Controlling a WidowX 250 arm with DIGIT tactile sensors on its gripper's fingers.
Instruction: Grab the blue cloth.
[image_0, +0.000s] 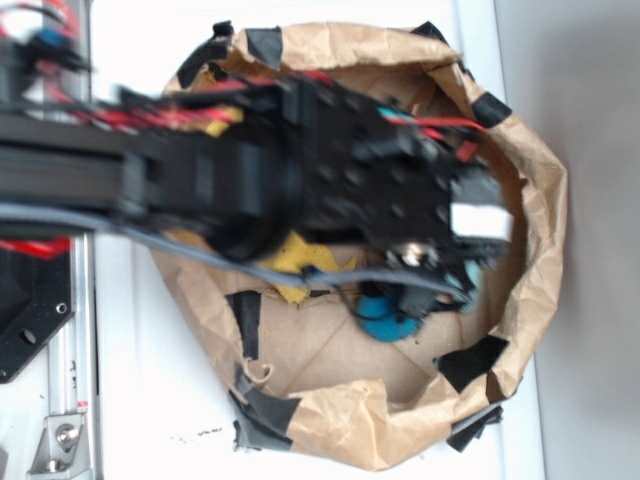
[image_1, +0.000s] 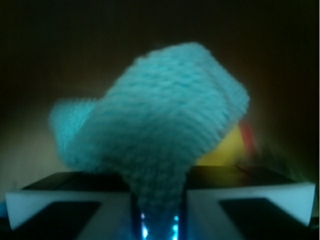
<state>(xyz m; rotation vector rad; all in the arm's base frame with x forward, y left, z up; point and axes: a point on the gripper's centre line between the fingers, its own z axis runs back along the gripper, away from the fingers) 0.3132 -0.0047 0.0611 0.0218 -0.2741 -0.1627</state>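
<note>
Blue cloth (image_1: 160, 130): fuzzy looped terry, bunched into a lump, pinched tight btwn the white-padded fingers (image_1: 250, 202) of the gripper (image_1: 159, 210). Crumpled brown paper bag (image_0: 535, 200) w/ black tape patches around it. Exterior view: arm hides most of cloth; yellow cloth (image_0: 290, 255) and blue ball (image_0: 385, 318) partly covered, blurred.

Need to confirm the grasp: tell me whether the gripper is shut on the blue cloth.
Shut on it. In the wrist view the blue cloth narrows into the slot where the gripper pads meet, bunched above them.
</note>
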